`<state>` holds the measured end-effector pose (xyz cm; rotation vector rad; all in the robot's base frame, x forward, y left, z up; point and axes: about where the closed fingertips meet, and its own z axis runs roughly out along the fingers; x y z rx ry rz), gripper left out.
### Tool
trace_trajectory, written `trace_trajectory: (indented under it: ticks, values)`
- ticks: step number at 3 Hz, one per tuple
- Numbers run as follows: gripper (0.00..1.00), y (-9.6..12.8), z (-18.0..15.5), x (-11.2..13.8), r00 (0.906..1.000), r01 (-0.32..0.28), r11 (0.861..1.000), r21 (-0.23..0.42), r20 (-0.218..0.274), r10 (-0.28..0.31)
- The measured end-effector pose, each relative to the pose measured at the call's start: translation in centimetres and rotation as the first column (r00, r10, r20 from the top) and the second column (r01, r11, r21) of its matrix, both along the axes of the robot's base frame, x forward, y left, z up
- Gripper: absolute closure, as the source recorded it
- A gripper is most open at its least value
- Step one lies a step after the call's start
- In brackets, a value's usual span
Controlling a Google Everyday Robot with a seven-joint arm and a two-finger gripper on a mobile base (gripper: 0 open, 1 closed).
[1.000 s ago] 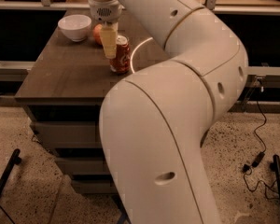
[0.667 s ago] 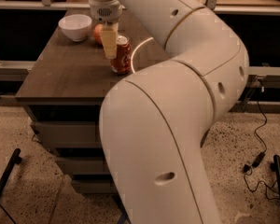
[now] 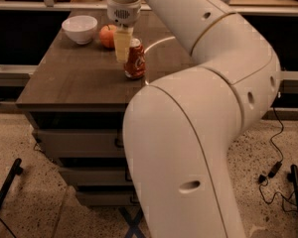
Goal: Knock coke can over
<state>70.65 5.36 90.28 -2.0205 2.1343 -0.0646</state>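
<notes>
pincer [image 3: 121,46] beside the top of the coke can [image 3: 134,62], seemingly touching, toward the bench's [image 3: 64,86] front edge. fingers apart or together, i cannot tell. push sideways, up high.

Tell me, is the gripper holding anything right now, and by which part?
No, nothing. The gripper is right beside the upper part of the coke can; it does not grip the can.
</notes>
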Motion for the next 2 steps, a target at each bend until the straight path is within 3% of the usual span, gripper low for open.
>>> trace_trajectory:
  ticks: [1, 2]
  values:
    - [1.00, 0.43, -0.19, 0.47, 1.0000, 0.002, 0.995, 0.099, -0.001, -0.002]
    - [1.00, 0.43, -0.16, 0.47, 1.0000, 0.002, 0.995, 0.099, -0.001, -0.002]
